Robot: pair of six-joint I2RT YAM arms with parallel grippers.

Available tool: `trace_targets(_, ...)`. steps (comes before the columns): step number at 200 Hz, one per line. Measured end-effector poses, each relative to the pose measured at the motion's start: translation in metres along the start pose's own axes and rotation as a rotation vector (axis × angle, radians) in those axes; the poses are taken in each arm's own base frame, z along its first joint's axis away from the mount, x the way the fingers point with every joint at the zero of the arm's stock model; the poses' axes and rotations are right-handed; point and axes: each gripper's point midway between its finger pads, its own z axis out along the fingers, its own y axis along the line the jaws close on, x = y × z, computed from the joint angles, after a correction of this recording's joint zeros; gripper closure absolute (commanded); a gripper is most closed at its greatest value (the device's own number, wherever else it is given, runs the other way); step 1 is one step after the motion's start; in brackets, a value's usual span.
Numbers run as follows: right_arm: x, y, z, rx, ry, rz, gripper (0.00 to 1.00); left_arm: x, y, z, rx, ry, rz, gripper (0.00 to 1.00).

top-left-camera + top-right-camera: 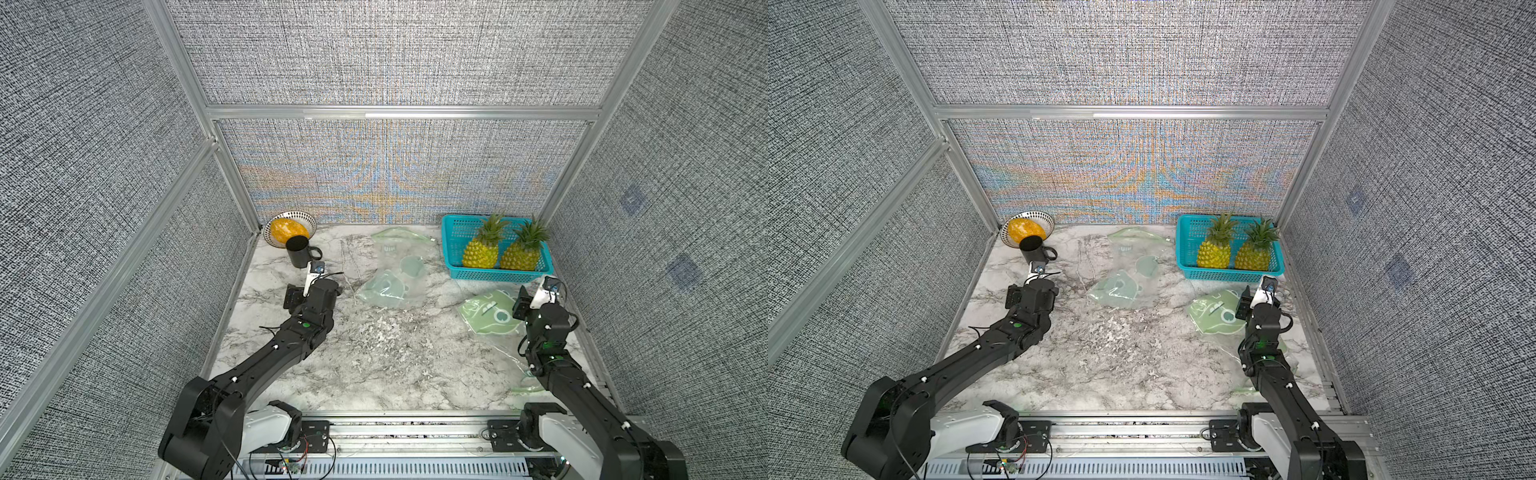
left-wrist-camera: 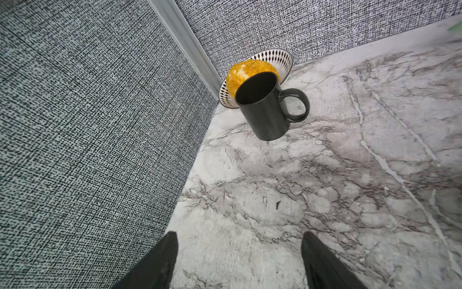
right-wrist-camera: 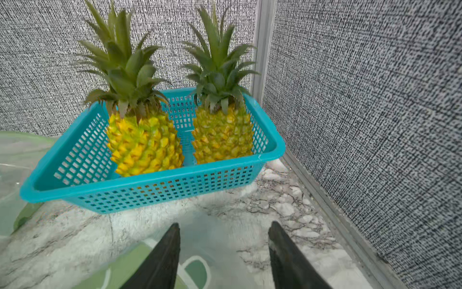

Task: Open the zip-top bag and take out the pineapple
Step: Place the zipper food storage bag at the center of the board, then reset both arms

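Colour-wise it was a fun setup lol. The basket [image 3: 162, 192] was bright teal with a grid of little holes. The pineapple [image 3: 145, 147] and its twin [image 3: 222, 135] were yellow with green flecks and dark green crowns. The mug [image 2: 265, 117] was plain black, and the bowl [image 2: 277, 56] was white with black diamonds round the rim, holding some speckled orange fruit [image 2: 250, 70]. The table [image 2: 325, 187] was white marble with grey veins, and the walls [image 2: 87, 125] were a grey woven fleck. The clear bag [image 1: 399, 266] had pale green shapes, and the other bag [image 1: 490, 318] was greener with white outlines.

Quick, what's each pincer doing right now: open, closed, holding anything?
Left pincer: open, holding nothing.
Right pincer: open, holding nothing, above a zip-top bag.
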Motion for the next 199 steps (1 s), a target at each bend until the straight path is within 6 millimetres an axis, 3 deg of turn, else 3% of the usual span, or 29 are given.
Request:
trace_targets(35, 0.031, -0.005, 0.003, 0.008, 0.053, -0.012, 0.41, 0.014, 0.008, 0.015, -0.03, 0.025, -0.009, 0.11)
trace_targets(77, 0.053, -0.006, 0.004, -0.019, 0.066, -0.007, 0.39, 0.035, 0.007, 0.026, 0.011, 0.027, -0.032, 0.03)
trace_targets(112, 0.056, -0.001, 0.006, -0.061, 0.036, 0.005, 0.35, 0.05, -0.001, 0.035, 0.094, 0.015, -0.069, 0.02)
trace_targets(199, 0.044, 0.02, 0.019, -0.195, -0.06, 0.027, 0.31, 0.038, -0.009, 0.053, 0.232, -0.096, -0.183, 0.0)
